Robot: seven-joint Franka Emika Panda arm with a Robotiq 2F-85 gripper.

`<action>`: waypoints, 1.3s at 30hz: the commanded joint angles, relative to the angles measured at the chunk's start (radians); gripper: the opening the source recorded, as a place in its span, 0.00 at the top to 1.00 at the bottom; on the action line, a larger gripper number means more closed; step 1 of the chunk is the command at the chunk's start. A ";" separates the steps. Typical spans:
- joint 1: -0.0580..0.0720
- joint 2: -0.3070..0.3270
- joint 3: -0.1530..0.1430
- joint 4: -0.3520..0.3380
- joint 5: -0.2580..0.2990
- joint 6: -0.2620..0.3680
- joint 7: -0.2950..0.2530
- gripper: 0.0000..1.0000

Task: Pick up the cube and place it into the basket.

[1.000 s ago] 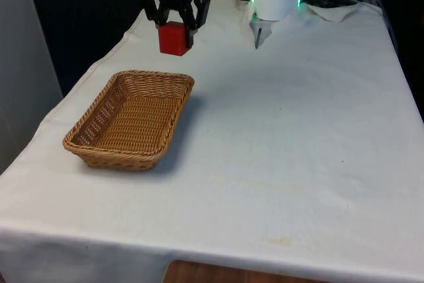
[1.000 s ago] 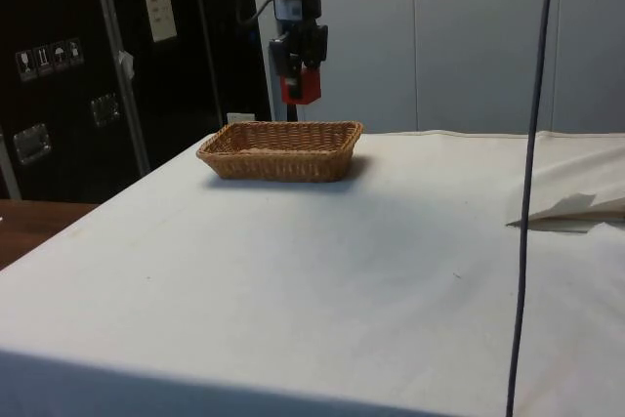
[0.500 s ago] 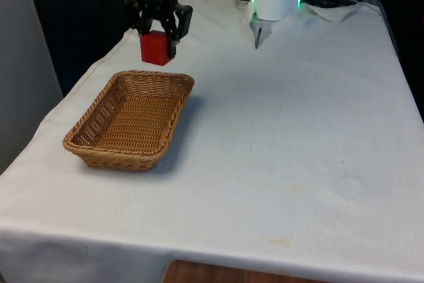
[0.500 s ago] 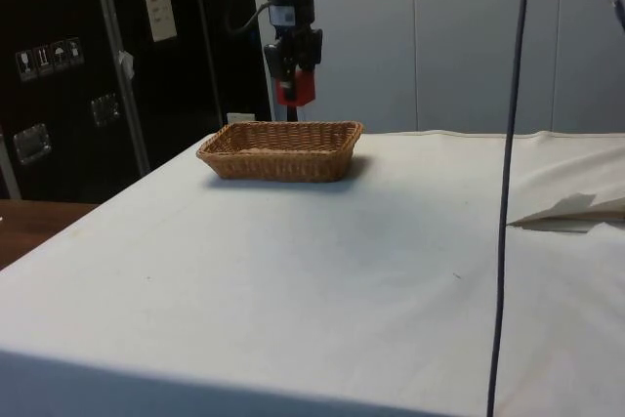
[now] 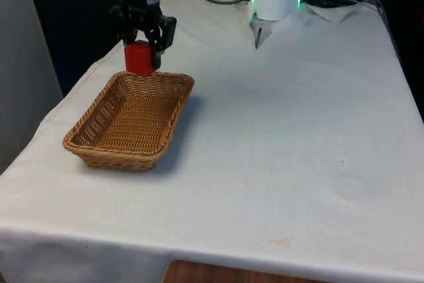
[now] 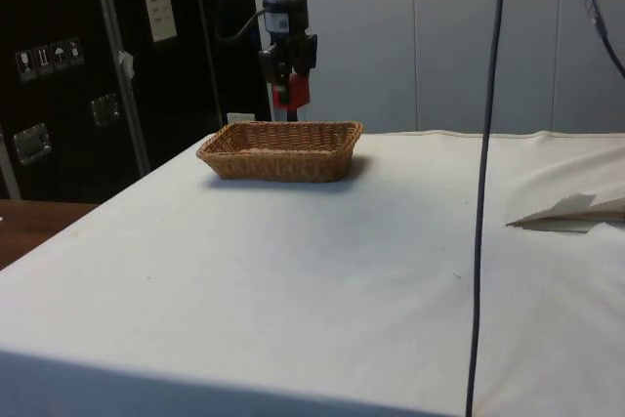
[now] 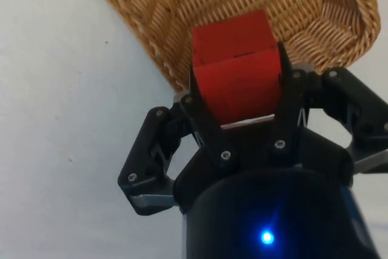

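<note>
**Red cube held in the air at the far rim of the basket**

The claw (image 5: 142, 36) holds the red cube (image 5: 140, 58) between its two black fingers, closed on two opposite sides of it. The cube is lifted clear of the table (image 5: 285, 137) and hangs with the fingers reaching down its sides almost to its underside.

In the front view the cube is at about 12 o'clock from the middle of the wicker basket (image 5: 130, 118), just at the far short rim. From this view alone I cannot tell if it is already above the inside of the basket or still behind the rim.

The side view shows the height better: the cube (image 6: 290, 92) and the claw (image 6: 287, 70) are clearly above the basket (image 6: 281, 149), with open space between the cube's underside and the rim. Here the cube is at about 12 o'clock over the basket's middle.

The wrist view shows the grip most closely: the fingers (image 7: 201, 119) press on the cube (image 7: 237, 65), and beyond the cube lies the woven rim and inside of the basket (image 7: 315, 10), with white cloth beside it. The cube covers part of that rim.
</note>
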 commanded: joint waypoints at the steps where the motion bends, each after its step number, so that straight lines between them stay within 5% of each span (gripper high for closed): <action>1: -0.013 0.015 0.006 0.018 0.020 -0.010 -0.012 0.99; 9: -0.024 0.080 -0.008 0.079 0.075 -0.020 -0.034 0.99; 10: -0.014 0.075 -0.016 0.069 0.067 -0.008 -0.027 0.99; 11: -0.025 0.087 -0.010 0.086 0.081 -0.021 -0.036 0.99; 17: -0.028 0.124 -0.019 0.125 0.107 -0.029 -0.040 0.99; 19: -0.021 0.126 -0.026 0.121 0.102 -0.019 -0.034 0.99; 39: -0.024 0.145 -0.021 0.133 0.112 -0.018 -0.035 0.99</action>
